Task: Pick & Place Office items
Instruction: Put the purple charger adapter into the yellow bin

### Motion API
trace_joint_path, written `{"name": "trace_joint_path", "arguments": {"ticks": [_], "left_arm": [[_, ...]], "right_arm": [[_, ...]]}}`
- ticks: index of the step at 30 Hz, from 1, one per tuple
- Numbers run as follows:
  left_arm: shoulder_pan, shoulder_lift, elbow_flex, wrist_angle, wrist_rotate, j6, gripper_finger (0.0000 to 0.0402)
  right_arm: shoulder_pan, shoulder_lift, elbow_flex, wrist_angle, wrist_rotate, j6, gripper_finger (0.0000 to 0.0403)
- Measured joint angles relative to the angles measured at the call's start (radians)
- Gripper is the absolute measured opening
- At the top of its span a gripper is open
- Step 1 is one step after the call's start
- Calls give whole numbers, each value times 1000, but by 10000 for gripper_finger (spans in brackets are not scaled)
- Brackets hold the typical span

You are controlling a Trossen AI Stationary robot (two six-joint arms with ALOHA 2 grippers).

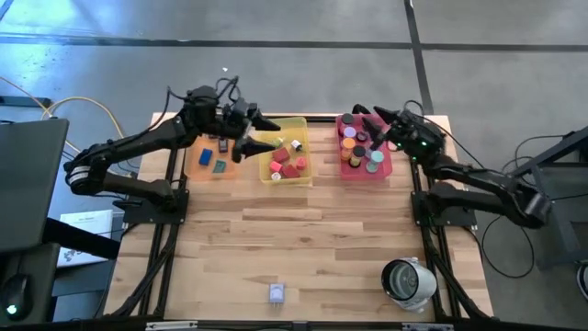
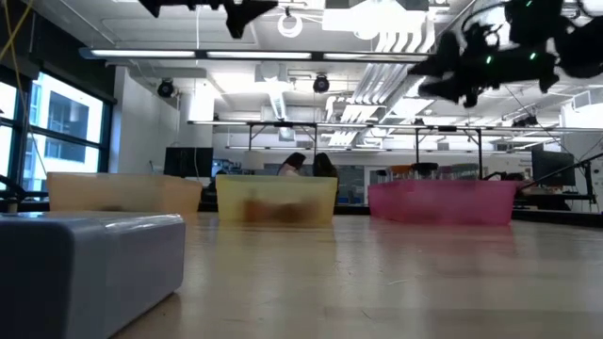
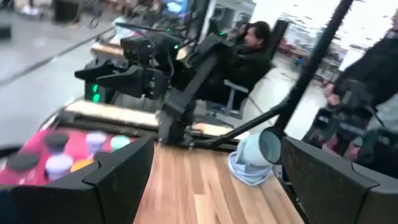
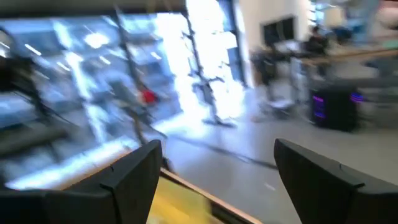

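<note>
Both arms hang over the trays: left gripper empty and spread beside the yellow tray, right gripper released above the pink tray, where sorted bottles and jars sit.

My wooden table, orange tray just beside my left jaws, yellow tray between both jaws, pink tray under my right jaws, round white-grey container and small lavender cube well apart from both.

red and white cubes lay just beside the left end effector; round-lidded bottles and jars clustered beneath the right end effector; dark rectangles sat behind the left one.
</note>
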Motion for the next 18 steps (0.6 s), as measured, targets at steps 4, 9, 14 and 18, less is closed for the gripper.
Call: {"name": "trace_joint_path", "arguments": {"ticks": [4, 9, 14, 18], "left_arm": [[-9, -41, 0, -17, 14, 16, 344], [-56, -92, 0, -79, 4, 90, 344], [-138, -116, 34, -206, -110, 133, 344], [-202, -115, 139, -434, -183, 139, 344]], "right_arm": [[53, -131, 44, -73, -114, 63, 299], [140, -225, 154, -261, -180, 118, 299], [262, -239, 280, -470, -147, 114, 299], [365, -222, 373, -613, -57, 112, 299]]}}
